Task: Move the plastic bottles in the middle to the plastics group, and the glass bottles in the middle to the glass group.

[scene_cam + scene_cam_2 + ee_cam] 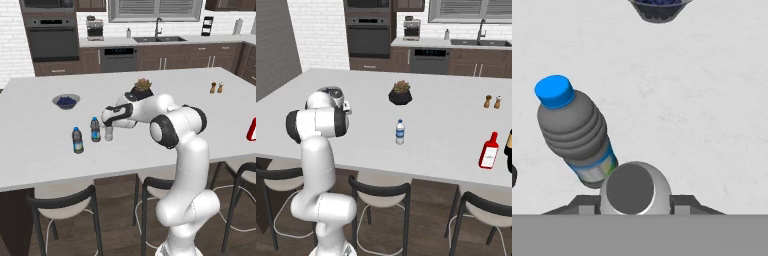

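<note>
Claw (109, 131) pinching clear bottle (109, 133) beside blue-capped pair (77, 140); second clear bottle (400, 132) and red bottle (489, 150) unmoved on desk (446, 125).

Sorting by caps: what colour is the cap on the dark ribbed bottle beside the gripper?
Bright blue, clearest in the hand view.

No text, brand, number or sign can be read anywhere. The label on the blue-capped bottle (577, 132) at the left of the hand view is only a blue, green and whitish band, and the white label on the red bottle (489, 151) at the right of the right base view is blank at this size.
</note>
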